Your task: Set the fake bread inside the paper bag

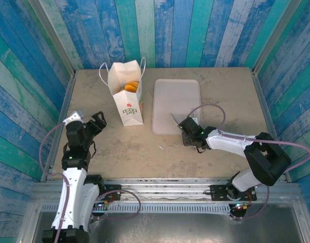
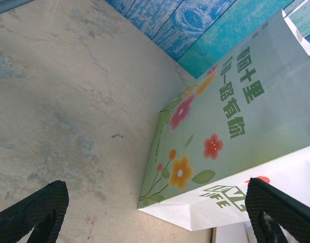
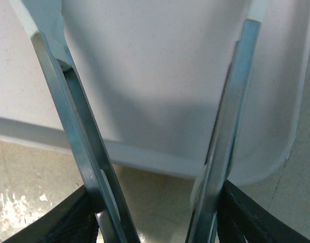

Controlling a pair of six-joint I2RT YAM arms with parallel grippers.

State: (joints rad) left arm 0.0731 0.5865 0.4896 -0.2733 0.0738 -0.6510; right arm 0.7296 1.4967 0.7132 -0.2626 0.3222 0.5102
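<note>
- Right gripper (image 1: 186, 130) clamps thin metal tongs (image 1: 175, 120) over the pale flat tray (image 1: 176, 98).
- Left gripper (image 1: 97, 122) gapes wide near the tall white paper bag (image 1: 128, 104).
- Glossy orange fake bread (image 1: 131, 86) lies inside it, apart from both.

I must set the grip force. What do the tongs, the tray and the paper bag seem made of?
The tongs: bare metal, probably steel; shiny grey flat strips. The tray: probably plastic, pale and matte, with a moulded rounded rim. The paper bag: thin printed paper with sharp folds.
</note>
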